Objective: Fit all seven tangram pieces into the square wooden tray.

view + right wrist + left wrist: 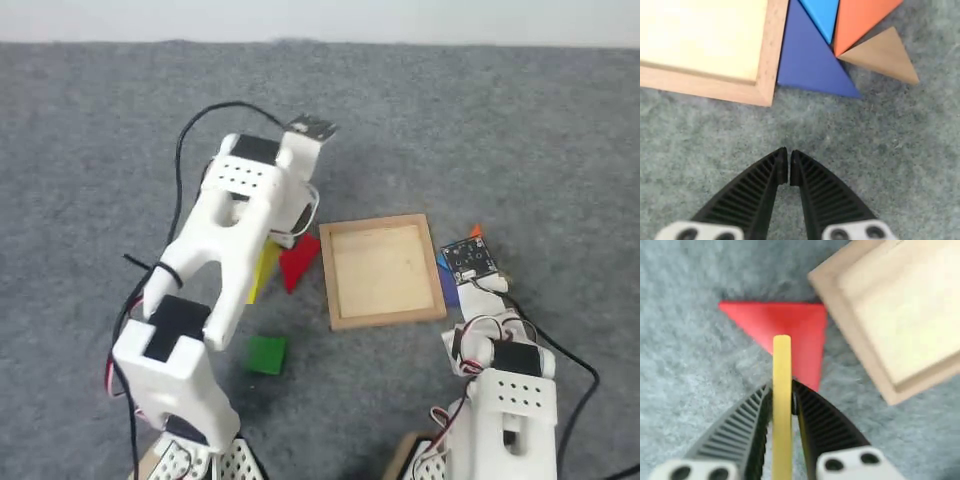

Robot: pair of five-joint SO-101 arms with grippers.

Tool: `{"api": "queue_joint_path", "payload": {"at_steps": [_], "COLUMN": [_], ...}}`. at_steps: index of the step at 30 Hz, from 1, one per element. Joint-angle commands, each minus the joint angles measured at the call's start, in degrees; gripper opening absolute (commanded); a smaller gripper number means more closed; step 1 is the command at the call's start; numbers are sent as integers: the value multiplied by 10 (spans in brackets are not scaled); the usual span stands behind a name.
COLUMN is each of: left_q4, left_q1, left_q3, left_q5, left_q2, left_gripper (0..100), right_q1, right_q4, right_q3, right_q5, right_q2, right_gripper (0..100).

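Left hand (782,395) pinches the yellow piece (782,355) over the red triangle (790,325); right hand (789,165) sits closed, empty. Wooden tray (388,318) holds nothing, so all seven remain.

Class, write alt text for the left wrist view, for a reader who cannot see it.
The left gripper clamps a thin yellow piece edge-on above grey carpet. Beyond it a red triangle lies flat next to a corner of the wooden tray.
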Motion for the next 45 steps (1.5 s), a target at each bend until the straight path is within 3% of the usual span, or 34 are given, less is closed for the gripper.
{"api": "queue_joint_path", "payload": {"at_steps": [1,6,11,24,28,34,45], "left_q4": [37,-11,-75,-98,-101,-101,-102], "left_q1": [58,117,141,124,120,124,135], "left_q3": [-107,-123,-124,-124,-124,-125,-177], "left_q5": [55,126,253,440,455,454,430], "left_q2": [-2,23,84,131,132,130,135], "left_gripper": [10,10,10,12,27,127,130], "right_q1": [0,0,0,-4,-4,-4,-4], "right_q4": [-11,-13,-21,-21,-21,-21,-21], "right_q3": [-4,4,6,4,4,4,4], "right_q5": [4,4,4,4,4,4,4], "right_q2": [-15,-15,-15,-15,-15,-15,-15], "right_gripper": [30,30,30,30,30,30,30]}}
